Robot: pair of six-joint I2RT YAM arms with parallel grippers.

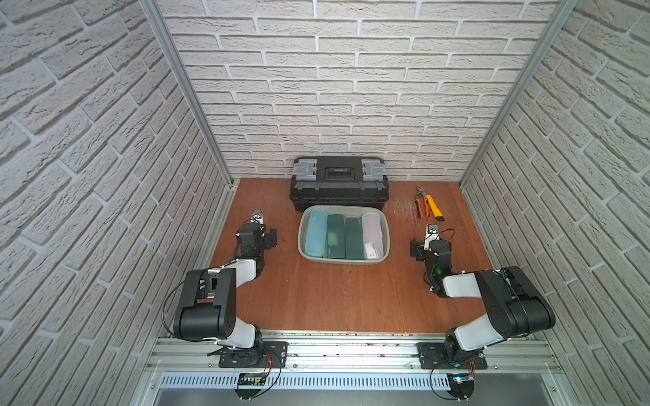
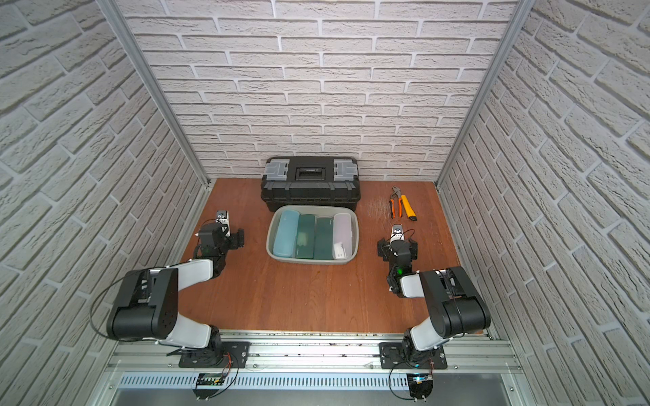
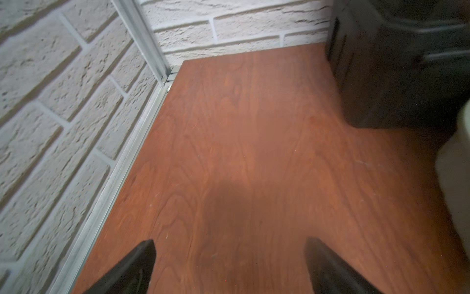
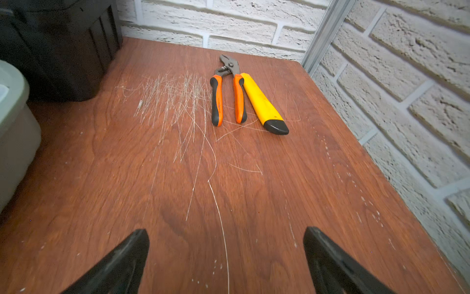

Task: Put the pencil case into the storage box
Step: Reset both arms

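The storage box (image 1: 343,261) (image 2: 311,262), a shallow grey-green tub, sits mid-table in front of the black toolbox. Several pencil cases lie side by side inside it: a light blue one (image 1: 316,233), a dark green one (image 1: 335,236), a dark teal one (image 1: 354,238) and a pale pink one (image 1: 373,230). My left gripper (image 3: 230,248) (image 1: 257,233) hovers left of the box, open over bare wood. My right gripper (image 4: 226,238) (image 1: 432,246) hovers right of the box, open and empty. An edge of the box shows in each wrist view (image 3: 457,178) (image 4: 15,132).
A black toolbox (image 1: 339,184) with grey latches stands against the back wall, touching the tub's far side. Orange-handled pliers (image 4: 229,99) and a yellow utility knife (image 4: 262,101) lie at the back right. Brick walls close in three sides.
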